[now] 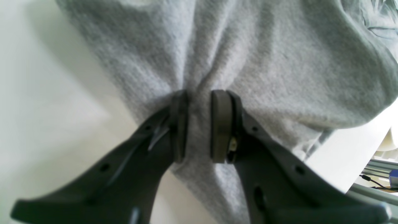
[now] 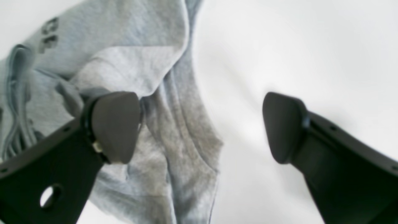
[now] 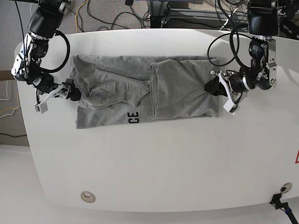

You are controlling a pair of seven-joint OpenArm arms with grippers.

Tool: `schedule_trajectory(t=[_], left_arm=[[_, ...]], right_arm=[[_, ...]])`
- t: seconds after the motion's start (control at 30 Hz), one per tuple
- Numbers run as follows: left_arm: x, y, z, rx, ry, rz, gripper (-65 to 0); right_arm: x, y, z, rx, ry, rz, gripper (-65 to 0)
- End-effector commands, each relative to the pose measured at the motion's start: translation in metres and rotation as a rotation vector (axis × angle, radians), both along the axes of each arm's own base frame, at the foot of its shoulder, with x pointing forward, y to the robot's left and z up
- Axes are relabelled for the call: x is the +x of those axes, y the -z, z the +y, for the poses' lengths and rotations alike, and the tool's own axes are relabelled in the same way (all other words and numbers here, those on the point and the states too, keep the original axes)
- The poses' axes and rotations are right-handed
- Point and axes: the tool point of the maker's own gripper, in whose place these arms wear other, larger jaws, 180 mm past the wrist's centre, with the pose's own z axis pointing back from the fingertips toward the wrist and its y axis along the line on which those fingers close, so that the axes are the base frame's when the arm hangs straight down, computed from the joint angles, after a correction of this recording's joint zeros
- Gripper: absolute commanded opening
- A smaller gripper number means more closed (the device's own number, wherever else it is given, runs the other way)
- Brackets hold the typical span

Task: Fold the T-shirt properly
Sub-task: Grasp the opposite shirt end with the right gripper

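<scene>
**Left pincer pinches the shirt's edge; right pincer stands wide with nothing in it**

The left gripper (image 1: 199, 124) has its two pads pressed against a gathered ridge of grey cloth, which bunches into creases just beyond the fingertips and fans out wide past them. In the base view this gripper (image 3: 216, 87) sits at the picture's right, at the outer edge of the T-shirt (image 3: 140, 93).

The right gripper (image 2: 202, 127) has its jaws spread far apart and grips nothing. One finger (image 2: 115, 126) hangs over the rumpled cloth, the other over bare white tabletop. In the base view it (image 3: 70, 92) lies at the picture's left, right at the shirt's other edge.

The T-shirt lies across the far half of the white table (image 3: 163, 172), stretched between the two grippers. Its right-hand portion in the base view is folded over into a smooth panel with a straight vertical edge near the middle. The left-hand portion is wrinkled, with a flap turned back. Black letters "CE" (image 3: 134, 118) show along the near hem.

Cables (image 3: 112, 16) trail over the floor beyond the table's far edge.
</scene>
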Motion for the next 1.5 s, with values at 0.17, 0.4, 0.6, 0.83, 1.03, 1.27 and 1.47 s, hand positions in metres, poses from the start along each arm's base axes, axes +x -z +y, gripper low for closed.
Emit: schedule_trajectory(t=[0.17, 0.4, 0.6, 0.83, 1.03, 1.27, 1.47], left_arm=[[0.003, -0.005, 0.004, 0.010, 0.002, -0.017, -53.7], [0.003, -0.005, 0.004, 0.010, 0.002, -0.017, -53.7], [0.003, -0.005, 0.004, 0.008, 0.002, -0.017, -53.7], [0.003, -0.006, 0.004, 0.008, 0.002, -0.019, -53.7], [0.003, -0.006, 0.004, 0.008, 0.002, -0.019, -53.7], [0.003, -0.006, 0.004, 0.008, 0.002, -0.019, -53.7], [0.003, -0.005, 0.003, 0.008, 0.003, -0.017, -53.7]], right_arm=[[0.000, 0.001, -0.001, 0.036, 0.011, -0.011, -5.2], [-0.004, 0.014, 0.034, 0.111, -0.012, 0.018, -5.3], [0.001, 0.010, 0.067, 0.147, -0.061, 0.005, -5.3], [-0.004, 0.018, 0.090, 0.162, -0.115, 0.032, -5.4], [-0.004, 0.018, 0.089, 0.159, -0.115, 0.031, -26.3], [-0.005, 0.019, 0.093, 0.165, -0.118, 0.034, -39.4], [-0.004, 0.019, 0.102, 0.157, -0.158, 0.038, -60.9]])
